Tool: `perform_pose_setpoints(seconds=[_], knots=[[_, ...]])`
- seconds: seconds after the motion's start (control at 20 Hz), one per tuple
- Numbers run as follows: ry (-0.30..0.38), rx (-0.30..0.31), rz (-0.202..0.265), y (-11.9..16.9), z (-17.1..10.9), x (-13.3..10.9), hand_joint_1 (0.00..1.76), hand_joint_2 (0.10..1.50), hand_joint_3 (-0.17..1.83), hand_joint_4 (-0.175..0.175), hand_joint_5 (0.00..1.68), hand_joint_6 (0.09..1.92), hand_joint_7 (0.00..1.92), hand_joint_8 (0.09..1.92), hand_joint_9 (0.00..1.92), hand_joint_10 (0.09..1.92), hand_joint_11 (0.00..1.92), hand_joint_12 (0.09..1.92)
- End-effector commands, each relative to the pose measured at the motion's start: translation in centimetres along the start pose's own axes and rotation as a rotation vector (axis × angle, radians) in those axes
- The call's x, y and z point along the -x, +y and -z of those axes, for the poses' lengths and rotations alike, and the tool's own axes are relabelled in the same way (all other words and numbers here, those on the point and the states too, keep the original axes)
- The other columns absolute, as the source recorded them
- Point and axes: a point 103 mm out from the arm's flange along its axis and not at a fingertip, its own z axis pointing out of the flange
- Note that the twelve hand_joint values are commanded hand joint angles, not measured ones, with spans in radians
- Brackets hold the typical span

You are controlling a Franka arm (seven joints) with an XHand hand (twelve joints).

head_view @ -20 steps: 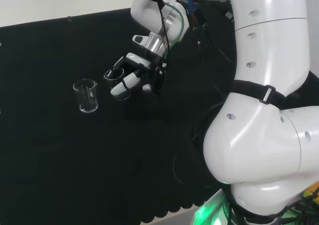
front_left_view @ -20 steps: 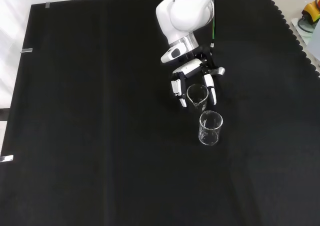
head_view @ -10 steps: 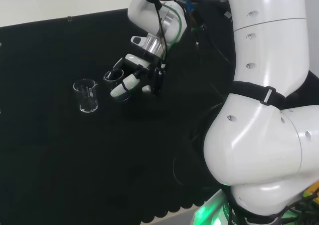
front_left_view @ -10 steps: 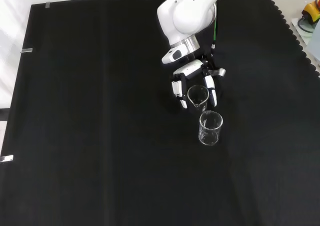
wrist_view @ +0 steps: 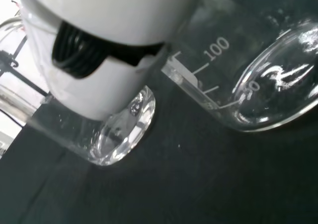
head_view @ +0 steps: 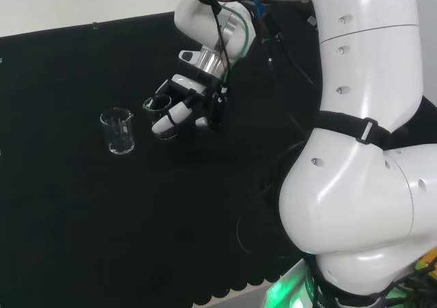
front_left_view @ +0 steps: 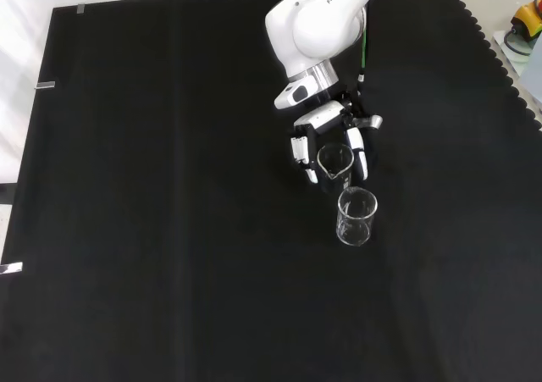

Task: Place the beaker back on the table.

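A light, slippery, breakable glass beaker (front_left_view: 335,163) is being gripped around its wall by the robot hand's (front_left_view: 325,136) curled fingers above the tabletop (front_left_view: 169,229).

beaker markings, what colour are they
White, on the clear glass beaker; clearest in the wrist view.

Black cloth (front_left_view: 169,229); clear glass beakers (front_left_view: 356,217); black-and-white hand (front_left_view: 326,136); white arm (head_view: 362,151).
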Motion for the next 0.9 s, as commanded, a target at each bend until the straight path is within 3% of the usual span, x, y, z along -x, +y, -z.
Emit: perform_pose_setpoints(seconds=[0.05,0.15,0.25,0.6,0.9], knots=[[-0.016,-0.016,0.005,-0.5,0.3,0.2,1.42,0.56,0.71,-0.077,1.03,0.72,1.48,0.32,1.49,0.09,1.12,0.83],[-0.019,-0.02,0.01,-0.6,0.2,0.2,1.31,0.43,0.91,-0.041,0.95,0.8,1.4,0.35,1.44,0.09,1.02,0.9],[-0.029,-0.01,0.016,-0.8,0.2,0.2,1.25,0.36,1.01,-0.028,0.88,0.84,1.33,0.38,1.4,0.09,0.91,0.98],[-0.077,0.007,0.02,-1.5,0.2,0.0,1.17,0.3,1.05,-0.015,0.58,0.85,1.01,0.54,1.11,0.09,0.43,1.25],[-0.087,0.011,0.01,-1.7,0.0,0.0,1.12,0.28,1.03,-0.032,0.41,0.74,0.86,0.6,0.98,0.09,0.26,1.3]])
